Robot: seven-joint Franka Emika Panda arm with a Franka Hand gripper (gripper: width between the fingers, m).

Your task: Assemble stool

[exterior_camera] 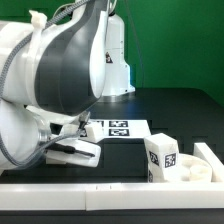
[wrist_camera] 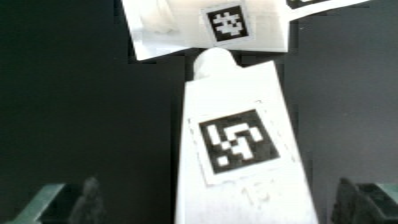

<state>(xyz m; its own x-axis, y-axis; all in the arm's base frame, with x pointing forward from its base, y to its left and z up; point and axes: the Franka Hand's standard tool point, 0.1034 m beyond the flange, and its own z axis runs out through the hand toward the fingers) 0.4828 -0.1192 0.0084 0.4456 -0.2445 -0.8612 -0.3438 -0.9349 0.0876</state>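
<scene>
In the wrist view a white stool leg (wrist_camera: pixel 235 140) with a black-and-white tag lies lengthwise on the dark table between my fingers. My gripper (wrist_camera: pixel 217 196) is open. Its left fingertip (wrist_camera: pixel 71 200) and right fingertip (wrist_camera: pixel 365 200) stand wide of the leg with a dark gap on each side. In the exterior view the gripper (exterior_camera: pixel 78 152) is low over the table at the left, mostly hidden by the arm. One more tagged leg stands upright at the exterior view's right, next to the round seat (exterior_camera: pixel 192 168).
The marker board (exterior_camera: pixel 118 128) lies just behind the gripper, and a white tagged surface (wrist_camera: pixel 205 30) shows beyond the leg's tip. Long white rails run along the front (exterior_camera: pixel 100 190) and the right (exterior_camera: pixel 212 155).
</scene>
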